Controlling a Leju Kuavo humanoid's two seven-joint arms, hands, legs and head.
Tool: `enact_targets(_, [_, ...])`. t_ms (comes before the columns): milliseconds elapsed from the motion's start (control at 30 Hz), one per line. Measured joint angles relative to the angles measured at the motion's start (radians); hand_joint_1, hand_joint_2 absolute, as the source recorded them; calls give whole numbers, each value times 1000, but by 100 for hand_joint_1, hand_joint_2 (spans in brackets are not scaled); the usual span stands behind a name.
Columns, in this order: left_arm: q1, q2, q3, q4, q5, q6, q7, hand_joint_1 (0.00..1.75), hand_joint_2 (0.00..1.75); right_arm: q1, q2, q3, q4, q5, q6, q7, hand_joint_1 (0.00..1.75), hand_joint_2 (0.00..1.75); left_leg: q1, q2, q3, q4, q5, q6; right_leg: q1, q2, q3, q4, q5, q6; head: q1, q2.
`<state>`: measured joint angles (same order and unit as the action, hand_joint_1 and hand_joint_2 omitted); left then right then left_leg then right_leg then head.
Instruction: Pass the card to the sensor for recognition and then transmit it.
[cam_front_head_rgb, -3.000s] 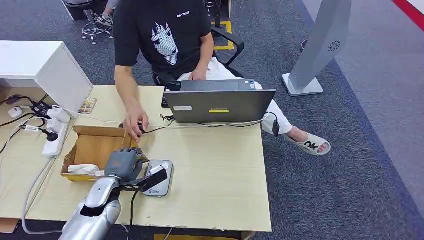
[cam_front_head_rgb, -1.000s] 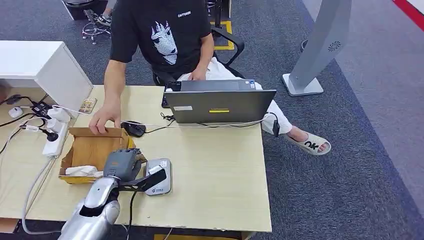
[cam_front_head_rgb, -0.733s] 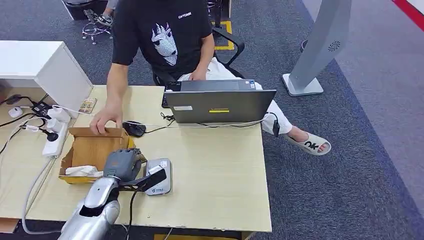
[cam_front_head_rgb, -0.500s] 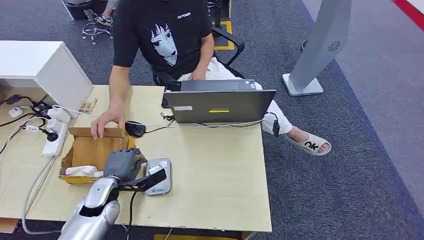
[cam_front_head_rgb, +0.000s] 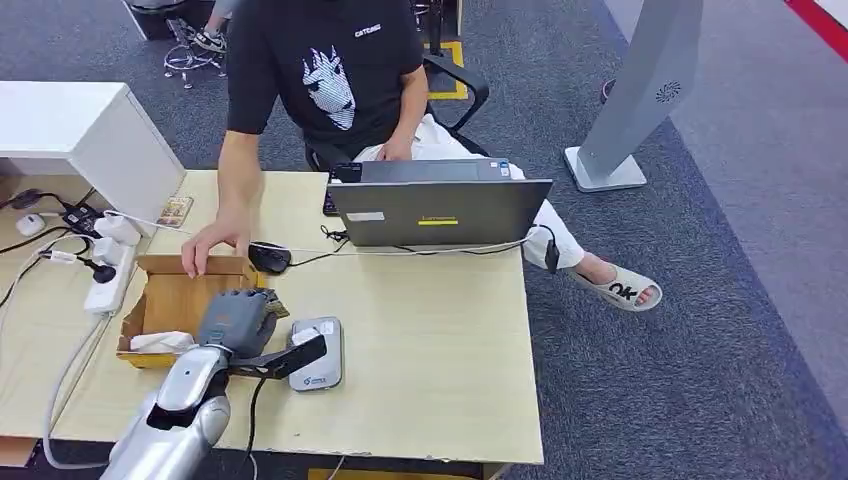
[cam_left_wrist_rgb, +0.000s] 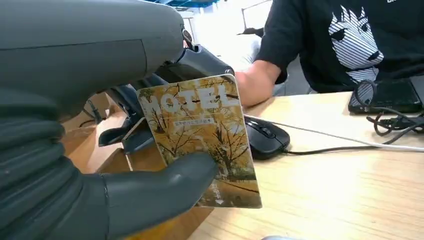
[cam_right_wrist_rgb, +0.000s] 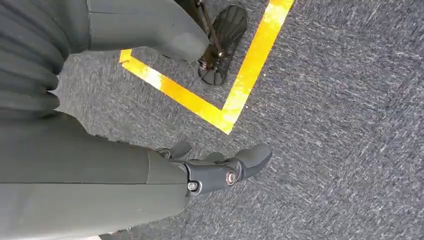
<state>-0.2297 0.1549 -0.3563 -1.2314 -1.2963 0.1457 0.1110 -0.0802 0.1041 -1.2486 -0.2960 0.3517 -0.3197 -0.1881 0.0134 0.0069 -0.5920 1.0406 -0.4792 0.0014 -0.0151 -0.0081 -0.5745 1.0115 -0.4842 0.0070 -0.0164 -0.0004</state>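
Holding the card pinched between thumb and fingers, the left hand sits just beside the sensor, on the side toward the cardboard box; the card itself reads "MOTEL" over an autumn-tree print in the left wrist view. From the head view the wrist camera mount reaches over the near edge of the sensor, but whether the card is over its face I cannot tell. My reading is that the recognition step is in hand and the hand-over not yet begun. The next move would call for bringing the card flat and close over the sensor, then carrying it toward the person's hand, which rests on the far edge of the box beyond the sensor. The right hand hangs over carpet, fingers apart, grasping nothing.
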Motion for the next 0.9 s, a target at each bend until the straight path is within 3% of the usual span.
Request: enact_targets(900, [3,6,0,-62,-24,10,0,175,175,0,0,-16,0,-6,-2,0,0,175,0,0,0,0,0,0,0,0,0,0,0,0,0,0])
